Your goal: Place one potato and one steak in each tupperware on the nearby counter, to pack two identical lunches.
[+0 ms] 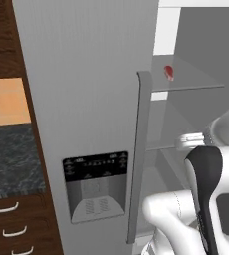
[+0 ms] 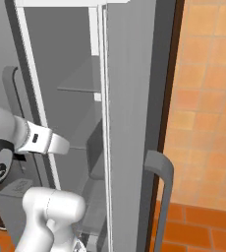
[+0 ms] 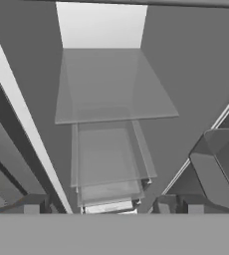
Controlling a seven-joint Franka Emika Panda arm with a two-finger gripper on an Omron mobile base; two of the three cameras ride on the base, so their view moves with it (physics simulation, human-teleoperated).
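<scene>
Steak point(image 1: 169, 72) on fridge shelf point(image 1: 196, 84)

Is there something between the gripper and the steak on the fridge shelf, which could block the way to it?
The shelf under the steak blocks it. The steak lies on a glass shelf inside the fridge, past the edge of the closed door. The gripper, open, already looks into the fridge interior, where shelves and drawers show but no steak, so the exact path cannot be judged.
</scene>
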